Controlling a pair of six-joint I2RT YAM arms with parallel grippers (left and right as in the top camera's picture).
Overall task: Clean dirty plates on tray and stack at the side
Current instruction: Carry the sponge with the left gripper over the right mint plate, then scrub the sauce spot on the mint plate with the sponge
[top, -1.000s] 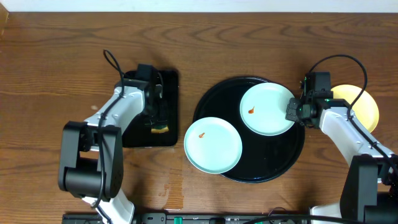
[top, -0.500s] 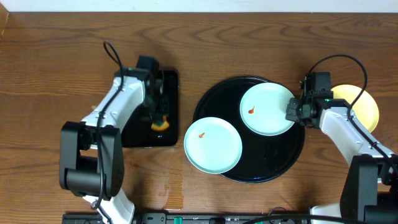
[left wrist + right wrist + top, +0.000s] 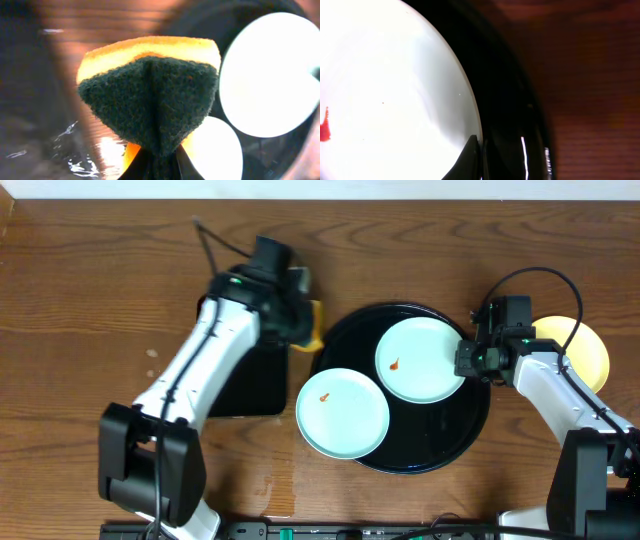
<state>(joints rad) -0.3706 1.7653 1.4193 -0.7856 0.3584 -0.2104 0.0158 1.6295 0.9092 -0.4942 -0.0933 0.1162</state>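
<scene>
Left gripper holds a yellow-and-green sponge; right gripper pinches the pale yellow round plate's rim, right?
No: the right wrist view shows the right gripper pinching a smeared mint-blue round plate's rim. The left gripper does hold the sponge.

The tabletop [image 3: 80, 300] is warm brown with a streaky wood grain. The round tray [image 3: 440, 442] is glossy black, catching pale glints at its rim. 2 plates are pale mint-blue — the rear plate [image 3: 430, 370] carries a small orange-red smear [image 3: 396, 364], the front plate [image 3: 350, 425] a like orange-red mark [image 3: 324, 397]. A 3rd plate [image 3: 592, 355] is pale yellow. The sponge [image 3: 150, 100] shows a dark green scouring face over a yellow-orange layer. The rectangular tray [image 3: 250, 385] is black, less shiny in the overhead view. The left arm [image 3: 205, 360] and right arm [image 3: 560, 385] are white with black joints.
</scene>
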